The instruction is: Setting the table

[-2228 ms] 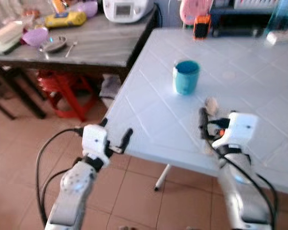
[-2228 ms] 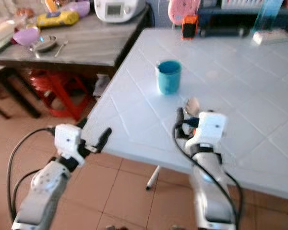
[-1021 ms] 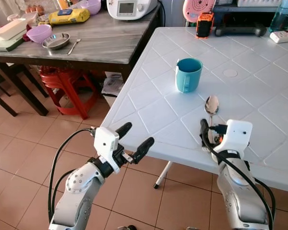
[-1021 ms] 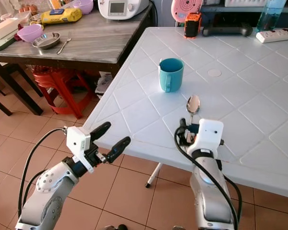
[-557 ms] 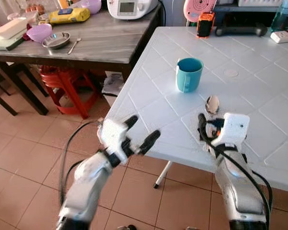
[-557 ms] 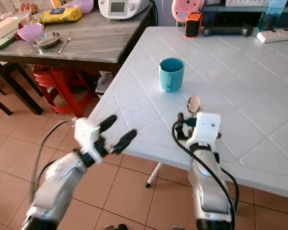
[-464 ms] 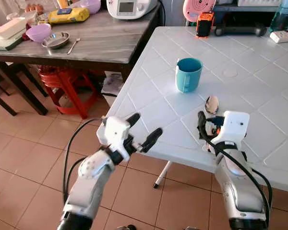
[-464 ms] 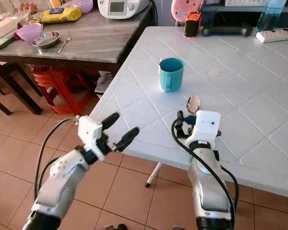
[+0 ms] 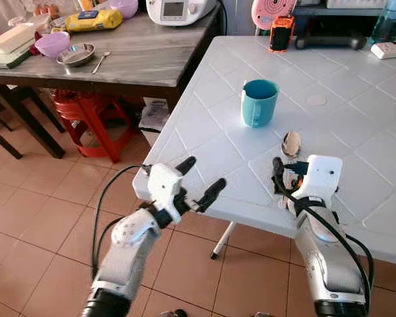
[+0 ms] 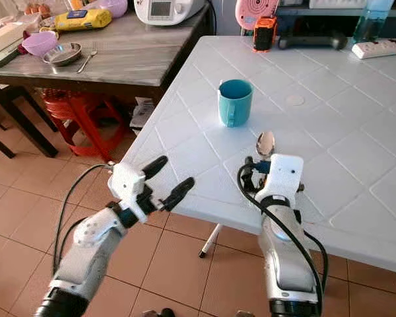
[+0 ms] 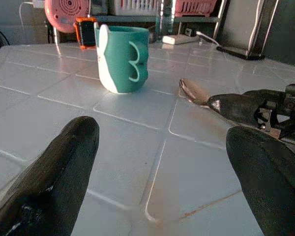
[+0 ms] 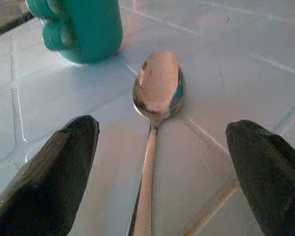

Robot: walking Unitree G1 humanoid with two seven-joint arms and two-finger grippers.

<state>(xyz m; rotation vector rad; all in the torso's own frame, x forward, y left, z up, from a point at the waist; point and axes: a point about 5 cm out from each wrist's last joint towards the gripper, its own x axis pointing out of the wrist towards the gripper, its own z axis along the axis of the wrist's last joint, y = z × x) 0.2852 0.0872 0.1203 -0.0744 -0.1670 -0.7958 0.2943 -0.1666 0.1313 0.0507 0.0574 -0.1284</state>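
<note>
The right end effector [image 12: 152, 147], fingers wide open, straddles the shiny metal spoon [image 12: 155, 123] on the white tiled table [image 9: 356, 112], seemingly to grasp it; the left end effector [image 9: 199, 179] hovers open, empty.

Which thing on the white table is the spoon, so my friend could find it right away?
Look at the big white table with diamond lines, then at the teal mug near its left edge. Just toward the robot from the mug, between the open fingers of the right hand, lies the spoon. It is the table's one shiny metal thing, bowl toward the mug.
</note>
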